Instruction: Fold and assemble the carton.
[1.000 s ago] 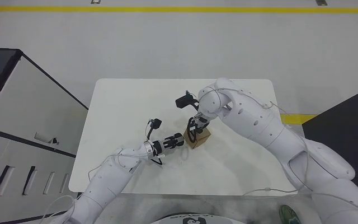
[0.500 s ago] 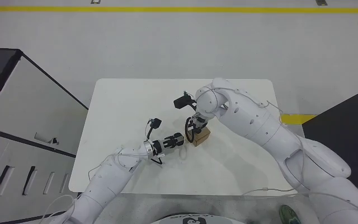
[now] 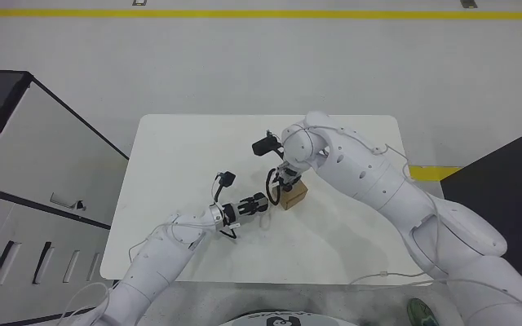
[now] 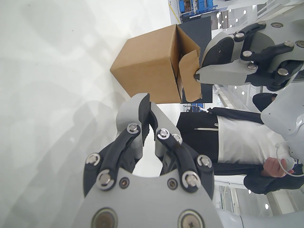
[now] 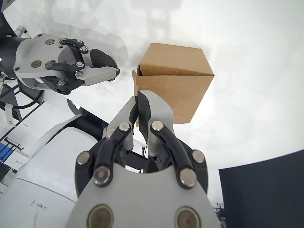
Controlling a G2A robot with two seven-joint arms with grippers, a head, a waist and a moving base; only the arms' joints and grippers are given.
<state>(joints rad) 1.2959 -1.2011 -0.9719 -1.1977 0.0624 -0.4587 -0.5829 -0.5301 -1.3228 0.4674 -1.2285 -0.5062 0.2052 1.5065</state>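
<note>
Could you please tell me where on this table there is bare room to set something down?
The table is bare across its far-left part, between the far edge and the left arm, and along the near edge before the carton. The middle is crowded: the right claw pinches the carton's flap, with the shut left claw close beside.

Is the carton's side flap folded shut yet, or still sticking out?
Still ajar: the flap stands off the carton, a dark gap showing behind it, its edge pinched in the right hand.
</note>
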